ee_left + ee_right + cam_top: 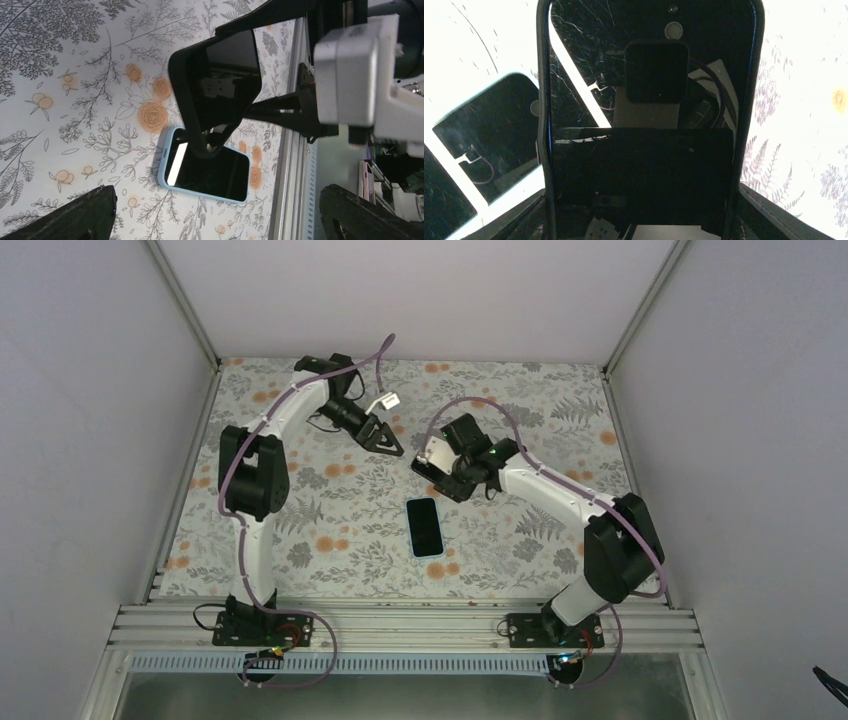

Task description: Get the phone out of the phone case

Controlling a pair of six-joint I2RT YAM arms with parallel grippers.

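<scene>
The right fingers [784, 222] are clamped on the edges of a black-cased phone [644, 50], held above the desk [330, 540]. The left fingers [85, 215] are spread wide, empty. A blue-cased phone [424, 527] lies flat on the desk.

L arm [250, 490]: base at bottom left of top view, goes up to a bent elbow. Upper link runs on to top centre-left and the wrist folds back down-right. L pincer [388, 440] hangs w/ fingers [80, 217] spread wide, one in each lower corner of its wrist view.

R arm [570, 495]: base bottom right, elbow at right, forearm reaches up-left to mid-frame. R pincer [445, 475] is clamped on a black phone [235, 55], fingers [769, 212] at its two long edges, held in the air.
</scene>
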